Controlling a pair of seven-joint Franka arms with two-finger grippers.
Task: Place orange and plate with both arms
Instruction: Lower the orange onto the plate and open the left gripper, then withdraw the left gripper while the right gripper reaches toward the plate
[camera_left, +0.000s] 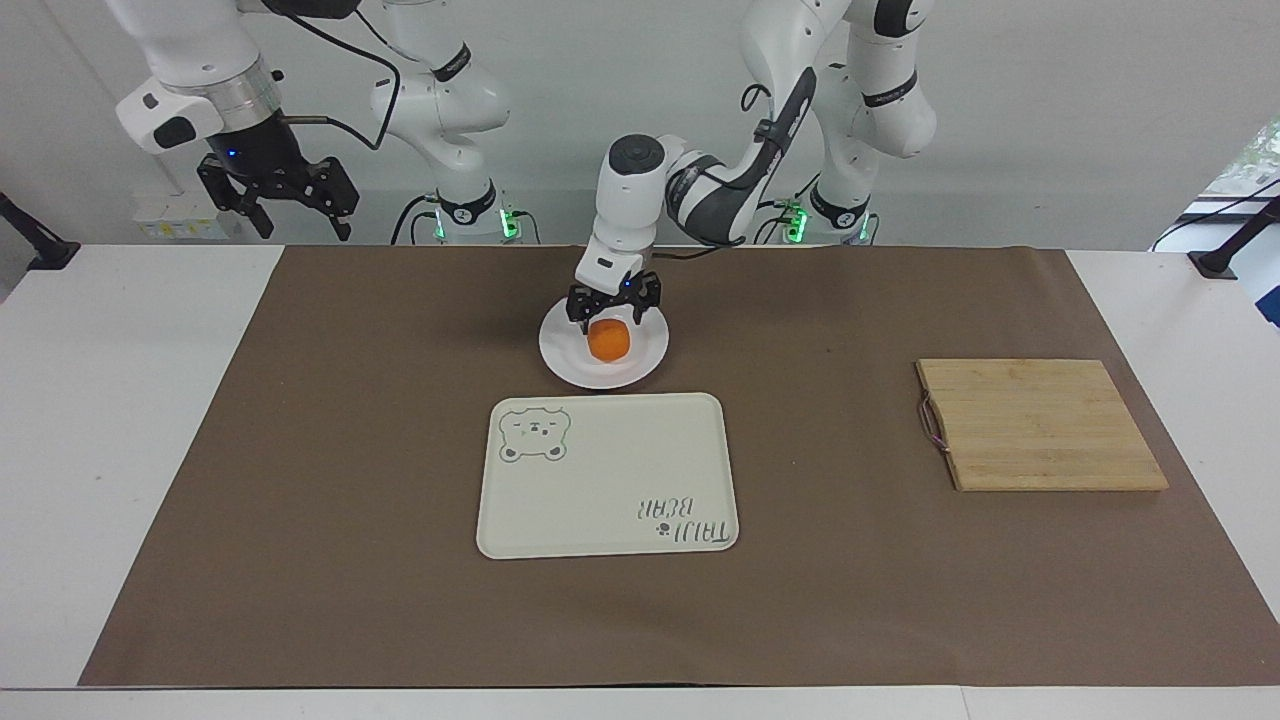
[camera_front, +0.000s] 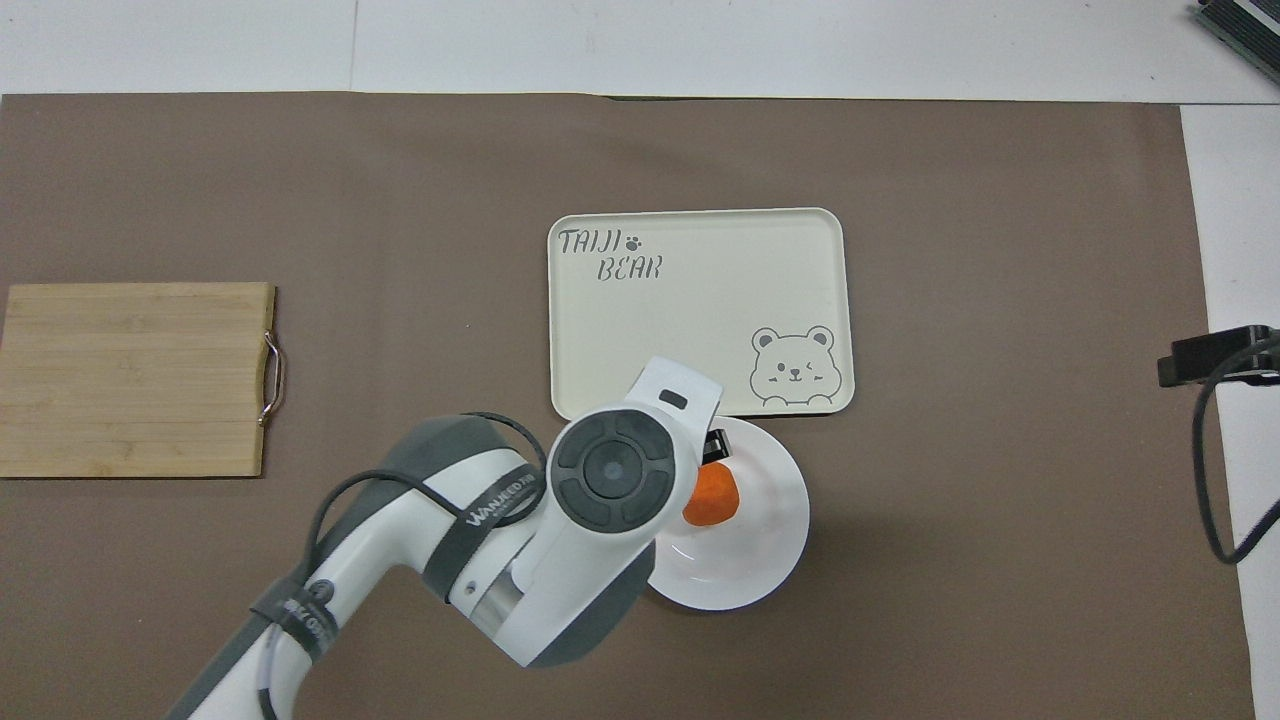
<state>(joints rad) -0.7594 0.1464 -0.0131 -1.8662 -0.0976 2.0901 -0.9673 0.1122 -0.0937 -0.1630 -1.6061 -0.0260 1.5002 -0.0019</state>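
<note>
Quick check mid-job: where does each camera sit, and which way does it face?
Facing view: high across the table, looking at the robots; both arms show, left gripper over the orange, right gripper waiting.
Overhead view: above the robots' end, looking steeply down; the left arm shows, and a bit of the right gripper at the right edge.
Shared: orange, plate, tray, cutting board.
</note>
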